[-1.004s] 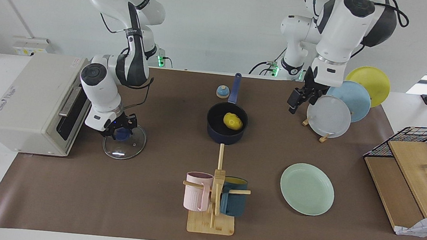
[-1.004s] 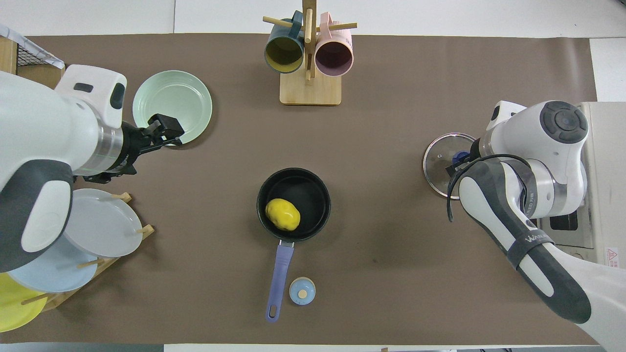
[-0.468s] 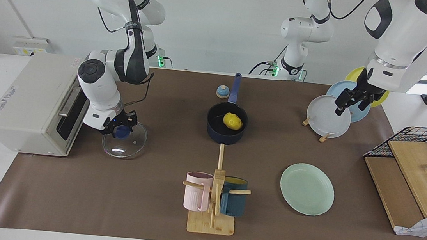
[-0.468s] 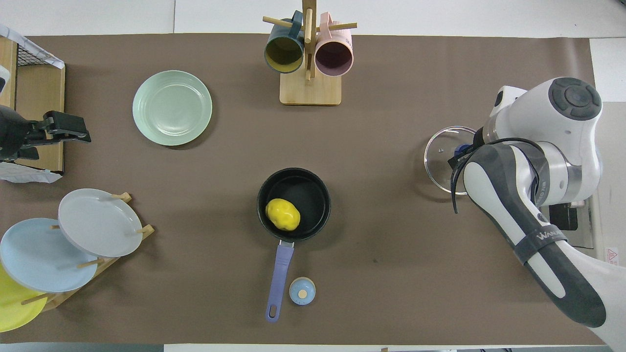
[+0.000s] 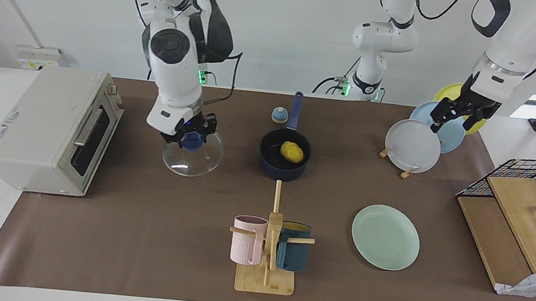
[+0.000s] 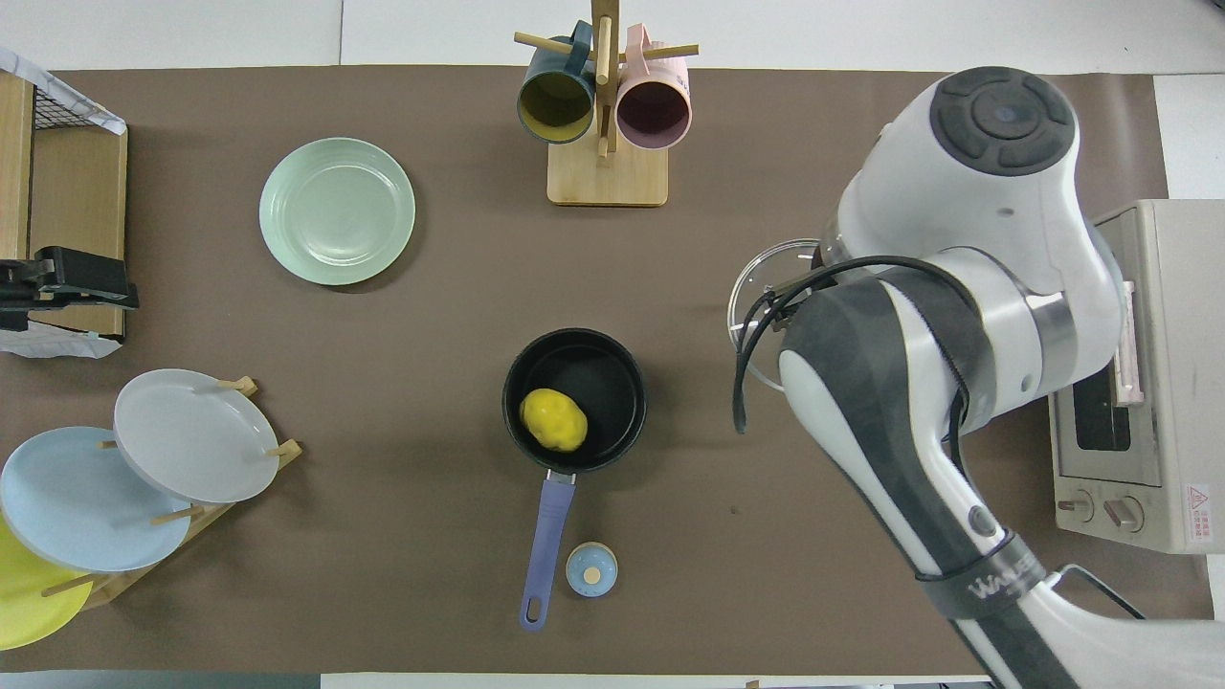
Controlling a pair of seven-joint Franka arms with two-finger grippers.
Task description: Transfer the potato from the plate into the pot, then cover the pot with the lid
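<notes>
The yellow potato (image 5: 292,152) (image 6: 553,419) lies inside the navy pot (image 5: 271,166) (image 6: 612,368) at mid-table, its blue handle pointing toward the robots. The mint-green plate (image 5: 385,236) (image 6: 337,211) is bare, farther from the robots, toward the left arm's end. My right gripper (image 5: 193,139) is shut on the blue knob of the glass lid (image 5: 193,162) (image 6: 756,287) and holds it level above the mat, between the toaster oven and the pot. My left gripper (image 5: 458,115) (image 6: 67,285) is open and empty, raised over the plate rack.
A toaster oven (image 5: 48,129) stands at the right arm's end. A small blue-and-tan bell (image 5: 279,115) sits beside the pot's handle. A mug rack (image 5: 268,249) stands farther out than the pot. A plate rack (image 5: 413,147) and a wire basket (image 5: 530,180) are at the left arm's end.
My right gripper has lifted the lid off the mat and carried it toward the pot. My left arm has drawn back and up toward the plate rack.
</notes>
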